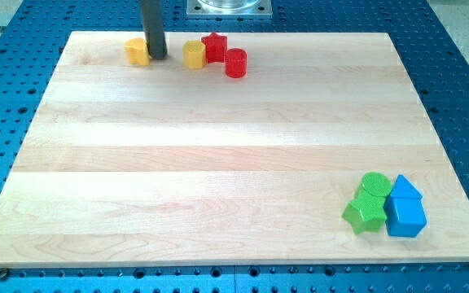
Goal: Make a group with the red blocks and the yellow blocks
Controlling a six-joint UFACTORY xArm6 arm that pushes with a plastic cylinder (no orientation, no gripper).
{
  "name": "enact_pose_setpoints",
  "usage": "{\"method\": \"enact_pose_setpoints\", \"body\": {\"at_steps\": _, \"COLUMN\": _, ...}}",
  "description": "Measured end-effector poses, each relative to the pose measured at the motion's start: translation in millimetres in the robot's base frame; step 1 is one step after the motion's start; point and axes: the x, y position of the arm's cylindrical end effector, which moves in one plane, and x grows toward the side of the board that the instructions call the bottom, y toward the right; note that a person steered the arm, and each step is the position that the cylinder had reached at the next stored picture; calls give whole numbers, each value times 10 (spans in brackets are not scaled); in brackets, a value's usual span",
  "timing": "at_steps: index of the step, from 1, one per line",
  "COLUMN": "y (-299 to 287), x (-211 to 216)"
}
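My tip (157, 56) stands at the view's top left, touching the right side of a yellow block (137, 51). A second yellow block (194, 54) lies a little to the tip's right. A red star block (214, 47) touches that yellow block's right side. A red cylinder (235, 63) sits just right of and below the star. The rod rises out of the view's top.
A green cylinder (374, 183), a green star block (365, 213), a blue block with a pointed top (404, 189) and a blue cube (405, 217) cluster at the view's bottom right. The wooden board (218, 163) lies on a blue perforated table.
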Motion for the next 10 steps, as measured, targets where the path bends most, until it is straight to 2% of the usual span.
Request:
{"method": "enact_pose_setpoints", "body": {"at_steps": 2, "y": -533, "x": -97}}
{"method": "enact_pose_setpoints", "body": {"at_steps": 4, "y": 1058, "x": -453}}
{"method": "enact_pose_setpoints", "body": {"at_steps": 5, "y": 1487, "x": -339}}
{"method": "enact_pose_setpoints", "body": {"at_steps": 6, "y": 1434, "x": -99}}
{"method": "enact_pose_setpoints", "body": {"at_steps": 8, "y": 657, "x": 114}}
{"method": "enact_pose_setpoints", "body": {"at_steps": 9, "y": 1344, "x": -208}}
{"method": "enact_pose_setpoints", "body": {"at_steps": 10, "y": 1114, "x": 151}}
